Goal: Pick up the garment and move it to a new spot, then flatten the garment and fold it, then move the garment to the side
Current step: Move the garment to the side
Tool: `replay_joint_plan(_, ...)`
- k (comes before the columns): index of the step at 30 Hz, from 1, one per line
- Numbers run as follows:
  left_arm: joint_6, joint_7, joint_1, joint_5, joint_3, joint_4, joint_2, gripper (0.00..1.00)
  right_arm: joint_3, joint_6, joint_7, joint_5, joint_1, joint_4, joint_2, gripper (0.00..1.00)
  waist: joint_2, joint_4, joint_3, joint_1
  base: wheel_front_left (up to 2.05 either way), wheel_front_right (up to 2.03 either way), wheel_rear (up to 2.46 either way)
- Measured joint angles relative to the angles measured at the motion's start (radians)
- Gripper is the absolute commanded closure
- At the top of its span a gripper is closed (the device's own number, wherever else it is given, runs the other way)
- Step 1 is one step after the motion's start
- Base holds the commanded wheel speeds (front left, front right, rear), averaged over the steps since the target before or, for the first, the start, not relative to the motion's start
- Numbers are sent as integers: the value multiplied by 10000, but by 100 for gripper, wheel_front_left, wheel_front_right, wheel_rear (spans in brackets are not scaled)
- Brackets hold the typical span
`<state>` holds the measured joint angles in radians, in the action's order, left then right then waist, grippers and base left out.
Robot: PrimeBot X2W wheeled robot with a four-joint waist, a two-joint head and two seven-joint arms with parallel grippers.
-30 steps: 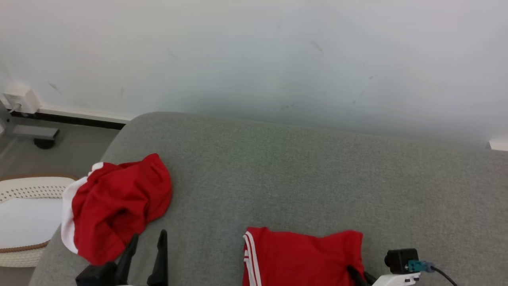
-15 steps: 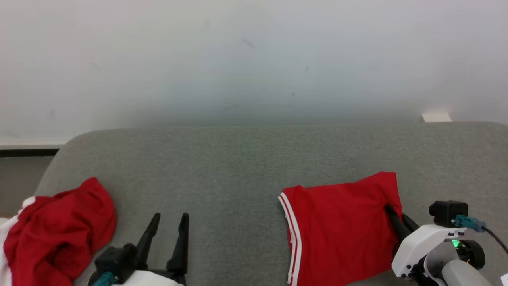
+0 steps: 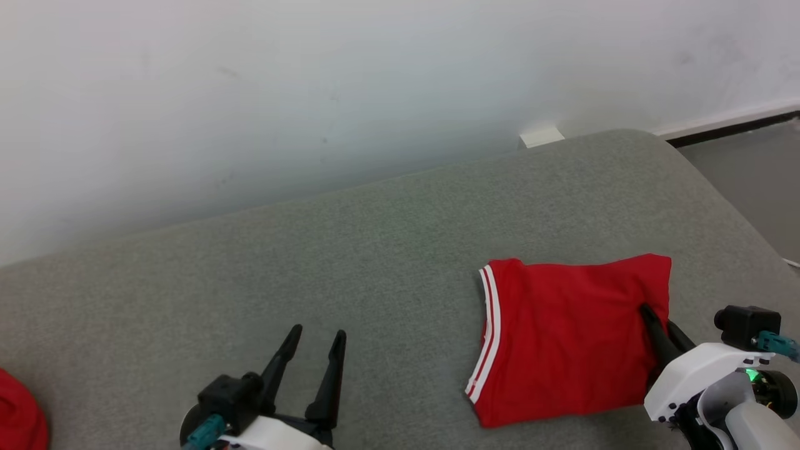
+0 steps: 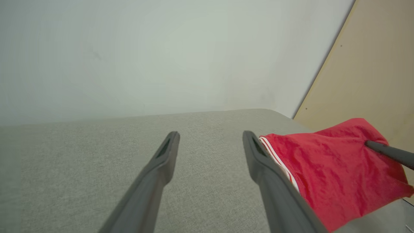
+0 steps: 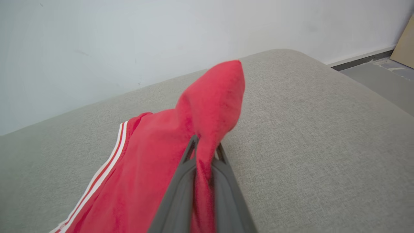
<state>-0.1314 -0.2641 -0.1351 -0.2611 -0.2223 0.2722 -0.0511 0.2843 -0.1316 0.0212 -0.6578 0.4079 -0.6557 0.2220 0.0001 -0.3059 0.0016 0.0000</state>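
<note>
Changed: the head view has swung toward the couch's right end. The crumpled red cloth [image 3: 17,412] that lay in plain sight at 8 o'clock is now a sliver at the frame's edge. The right gripper [image 3: 655,316] is still clamped on the garment.
Couch [image 3: 375,250]: a grey cushion against a pale wall [image 3: 312,94], with bare floor [image 3: 750,169] off its end at 2 o'clock.
Garment [image 3: 562,337]: red and folded flat, lying on the cushion at 4 o'clock in the head view.
Garment to gripper: it spreads away from the right gripper toward 9 o'clock. The two fingers are pressed together on its 3 o'clock edge, where a corner peaks up between them.
Heading: the white-striped hem faces 9 o'clock. The long axis runs slightly more 9-to-3 than 12-to-6.
Left gripper [image 3: 317,332]: fingers spread, holding nothing, above bare cushion at 7 o'clock, well apart from the garment.
</note>
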Motion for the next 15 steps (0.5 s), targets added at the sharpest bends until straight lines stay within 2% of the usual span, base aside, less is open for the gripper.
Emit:
replay_joint_plan(8,0,0,-331,42,-332,-6,-35,0,-309,-2,-192,12,206,408,48,100,0,-174,572,1,0,0,0)
replay_joint_plan(15,2,0,-657,63,-510,-130,-387,0,-625,-2,-683,-115,1286,667,823,100,0,260,1258,1,0,0,0)
